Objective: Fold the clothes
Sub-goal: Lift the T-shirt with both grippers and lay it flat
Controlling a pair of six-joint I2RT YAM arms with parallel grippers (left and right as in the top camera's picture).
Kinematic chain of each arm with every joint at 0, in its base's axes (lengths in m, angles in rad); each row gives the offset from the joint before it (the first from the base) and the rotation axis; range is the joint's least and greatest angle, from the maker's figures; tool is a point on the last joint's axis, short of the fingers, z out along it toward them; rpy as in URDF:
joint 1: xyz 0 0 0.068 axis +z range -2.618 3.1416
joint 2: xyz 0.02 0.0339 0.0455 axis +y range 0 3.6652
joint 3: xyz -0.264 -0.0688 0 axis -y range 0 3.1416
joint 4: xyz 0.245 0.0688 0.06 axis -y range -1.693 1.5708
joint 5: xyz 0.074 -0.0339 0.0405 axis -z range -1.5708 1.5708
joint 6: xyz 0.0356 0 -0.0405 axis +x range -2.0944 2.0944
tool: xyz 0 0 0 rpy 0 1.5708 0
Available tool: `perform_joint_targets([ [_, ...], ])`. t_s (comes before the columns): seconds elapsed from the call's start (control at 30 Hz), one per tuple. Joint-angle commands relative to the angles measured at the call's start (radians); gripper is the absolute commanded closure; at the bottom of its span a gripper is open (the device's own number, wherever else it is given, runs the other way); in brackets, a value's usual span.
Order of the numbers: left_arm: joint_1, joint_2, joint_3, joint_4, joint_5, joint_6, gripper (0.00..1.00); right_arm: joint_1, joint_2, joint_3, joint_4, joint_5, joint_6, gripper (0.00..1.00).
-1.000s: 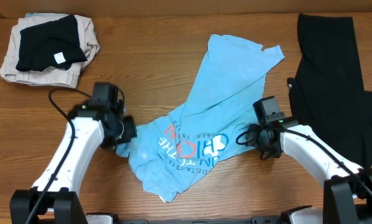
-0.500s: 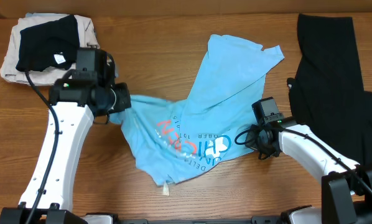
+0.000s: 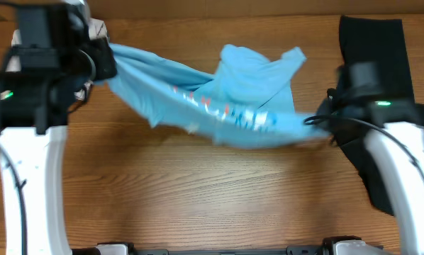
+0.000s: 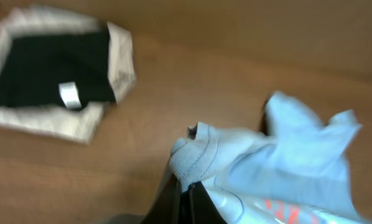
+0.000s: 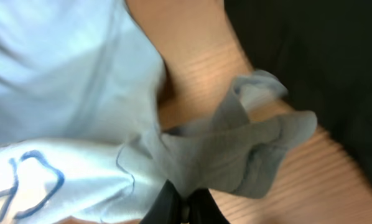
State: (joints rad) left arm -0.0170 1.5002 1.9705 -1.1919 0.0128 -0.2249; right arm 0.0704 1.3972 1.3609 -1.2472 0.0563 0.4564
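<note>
The light blue T-shirt [image 3: 233, 106] hangs stretched between my two grippers above the table, with its red and white lettering blurred. My left gripper [image 3: 107, 60] is shut on one edge at the back left; the left wrist view shows the jaws [image 4: 187, 190] pinching a bunched hem of the shirt [image 4: 285, 155]. My right gripper [image 3: 327, 122] is shut on the opposite edge at the right. The right wrist view shows those jaws [image 5: 185, 200] pinching a grey-blue fold of the shirt [image 5: 236, 149]. The long black garment [image 3: 382, 64] lies flat at the far right, partly under my right arm.
A folded pile of beige and black clothes [image 4: 49, 87] lies at the back left corner, mostly hidden by my left arm in the overhead view. Bare wooden table [image 3: 212, 198] spreads across the front middle. The black garment [image 5: 310, 62] lies close beside the right gripper.
The right gripper shut on the shirt's edge. Both arms rose and moved apart, the left toward the back left, lifting the crumpled shirt off the table and pulling it out wide.
</note>
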Motion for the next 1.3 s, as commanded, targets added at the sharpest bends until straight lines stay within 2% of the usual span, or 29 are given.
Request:
perform_joint_targets([
  [0.0, 0.007, -0.010, 0.217, -0.038, -0.024, 0.054, 0.96, -0.042, -0.109, 0.290, -0.107, 0.005, -0.095, 0.96],
  [0.27, 0.007, -0.060, 0.471, -0.107, -0.024, 0.069, 0.96, -0.060, -0.186, 0.740, -0.299, 0.011, -0.125, 0.96],
  [0.47, 0.007, -0.175, 0.504, -0.128, -0.030, 0.077, 0.96, -0.060, -0.238, 0.948, -0.402, 0.014, -0.130, 0.96],
  [0.57, 0.007, -0.230, 0.504, -0.139, -0.104, 0.076, 0.96, -0.060, -0.252, 1.012, -0.443, 0.014, -0.144, 0.96],
  [0.7, 0.007, -0.258, 0.504, -0.167, -0.193, 0.076, 0.96, -0.060, -0.249, 1.021, -0.446, 0.014, -0.151, 0.96],
  [0.9, 0.007, -0.182, 0.467, -0.226, -0.204, 0.076, 0.96, -0.060, -0.166, 0.981, -0.436, 0.014, -0.174, 0.96],
  [1.27, 0.003, 0.225, 0.441, -0.215, -0.195, 0.068, 0.96, -0.060, 0.214, 0.853, -0.329, 0.004, -0.223, 0.96],
])
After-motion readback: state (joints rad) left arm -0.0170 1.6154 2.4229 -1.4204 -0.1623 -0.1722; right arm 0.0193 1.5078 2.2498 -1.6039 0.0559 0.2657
